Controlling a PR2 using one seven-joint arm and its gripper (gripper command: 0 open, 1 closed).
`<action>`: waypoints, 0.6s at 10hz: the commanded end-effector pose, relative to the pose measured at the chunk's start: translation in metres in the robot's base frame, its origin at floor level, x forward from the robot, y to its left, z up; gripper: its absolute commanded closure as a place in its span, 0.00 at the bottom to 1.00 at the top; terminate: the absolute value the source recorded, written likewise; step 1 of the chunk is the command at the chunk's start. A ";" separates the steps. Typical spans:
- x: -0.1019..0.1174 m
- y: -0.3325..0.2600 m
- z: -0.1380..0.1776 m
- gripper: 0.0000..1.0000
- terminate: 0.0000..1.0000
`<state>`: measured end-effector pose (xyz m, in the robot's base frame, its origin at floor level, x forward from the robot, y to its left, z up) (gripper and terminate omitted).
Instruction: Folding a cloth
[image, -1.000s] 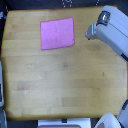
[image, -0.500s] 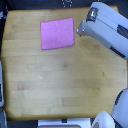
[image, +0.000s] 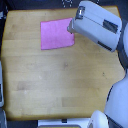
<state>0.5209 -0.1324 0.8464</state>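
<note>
The pink cloth (image: 56, 34) lies flat on the wooden table (image: 60, 75), near the far edge and a little to the exterior view's left of the middle. My gripper (image: 70, 27) reaches in from the exterior view's right, and its tip sits over the cloth's right edge near the top corner. The bulky grey-white arm body (image: 97, 25) hides the fingers. I cannot tell whether they are open or shut, or whether they touch the fabric.
The robot's white body (image: 117, 102) fills the lower right corner. A light grey object (image: 2, 95) stands along the exterior view's left edge of the table. A white piece (image: 52, 123) lies at the near edge.
The arm has moved toward the exterior view's left, from beside the cloth to over its right edge. The cloth has not shifted.
</note>
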 end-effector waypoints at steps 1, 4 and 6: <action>0.034 0.042 -0.041 0.00 0.00; 0.052 0.046 -0.068 0.00 0.00; 0.061 0.042 -0.091 0.00 0.00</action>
<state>0.5534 -0.0924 0.8000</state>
